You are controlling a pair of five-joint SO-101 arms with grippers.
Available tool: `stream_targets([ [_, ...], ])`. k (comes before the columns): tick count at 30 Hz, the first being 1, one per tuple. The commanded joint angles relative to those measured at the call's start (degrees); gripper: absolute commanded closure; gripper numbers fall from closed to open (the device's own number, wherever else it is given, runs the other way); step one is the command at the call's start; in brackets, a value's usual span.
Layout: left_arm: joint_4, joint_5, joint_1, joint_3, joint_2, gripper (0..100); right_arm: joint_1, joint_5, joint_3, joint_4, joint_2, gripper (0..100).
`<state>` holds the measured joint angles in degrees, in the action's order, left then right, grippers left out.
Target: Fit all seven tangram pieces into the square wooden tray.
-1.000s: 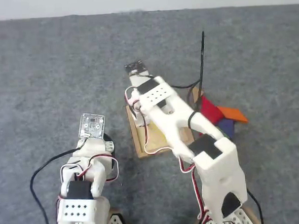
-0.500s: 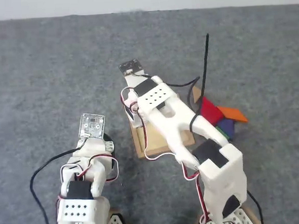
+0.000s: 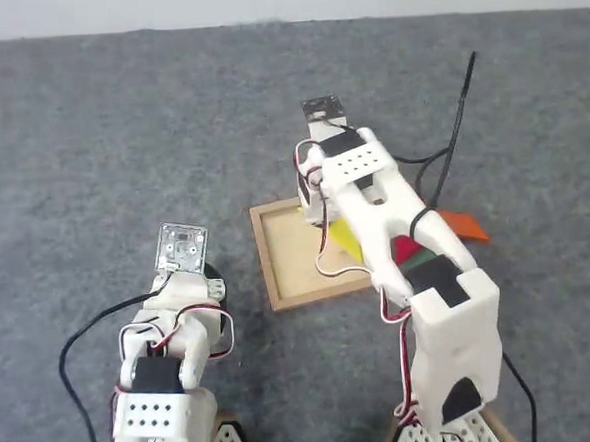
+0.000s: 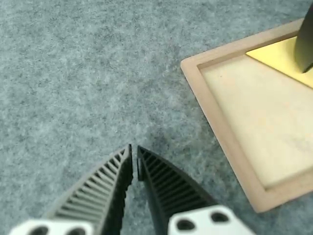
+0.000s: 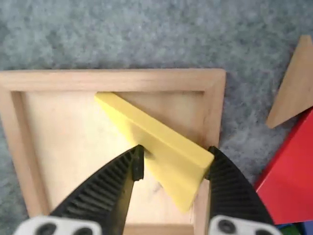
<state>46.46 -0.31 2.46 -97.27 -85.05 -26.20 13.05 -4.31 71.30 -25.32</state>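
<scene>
Right wrist view: yellow triangular tangram piece [image 5: 161, 147] is clamped between the fingers of the right pincer [image 5: 174, 160]. It is held tilted over the square wooden tray [image 5: 112, 78], with one tip near the middle of the far wall and the other end riding on or just over the side wall. It does not look seated flat yet. Step in hand, as I read it: placing the first piece. The next move calls for lowering and nudging the yellow piece inward so it clears the wall, squaring it into a corner, then releasing. The risk is that the piece hangs on the rim or tips out when let go. The tray holds nothing but this yellow piece, and the rest of its floor is bare wood. Outside the tray, just beside that wall, lie a plain wooden triangle [image 5: 293, 88] and a red piece [image 5: 288, 166]. The high view also shows an orange piece [image 3: 466, 226] past the arm. These are waiting, so the task is barely begun. Left pincer [image 4: 134, 156] is clenched on nothing, low over the grey carpeted desk [image 3: 119, 122], near the tray's opposite side and apart from it.
</scene>
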Motion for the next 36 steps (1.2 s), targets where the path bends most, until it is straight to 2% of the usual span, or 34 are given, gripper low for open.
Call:
stream_targets([
  [1,0.26,0.35,0.18,0.48,-0.97,98,1.36,-2.2,-3.16,-0.75,0.84,79.7],
  [11,0.26,0.35,0.18,0.48,-0.97,98,-2.95,-2.37,-3.16,1.98,0.31,79.4],
  [15,0.26,0.35,0.18,0.48,-0.97,98,-2.77,-2.46,-4.48,2.15,1.36,70.3],
  [19,0.26,0.35,0.18,0.48,-0.97,98,-3.03,-6.24,-4.57,2.59,3.3,63.9],
  [31,0.26,0.35,0.18,0.48,-0.97,98,-4.35,-6.68,1.32,-0.4,-0.22,64.1],
  [36,0.26,0.35,0.18,0.48,-0.97,98,-10.15,-6.77,1.23,-0.22,-1.8,64.1],
])
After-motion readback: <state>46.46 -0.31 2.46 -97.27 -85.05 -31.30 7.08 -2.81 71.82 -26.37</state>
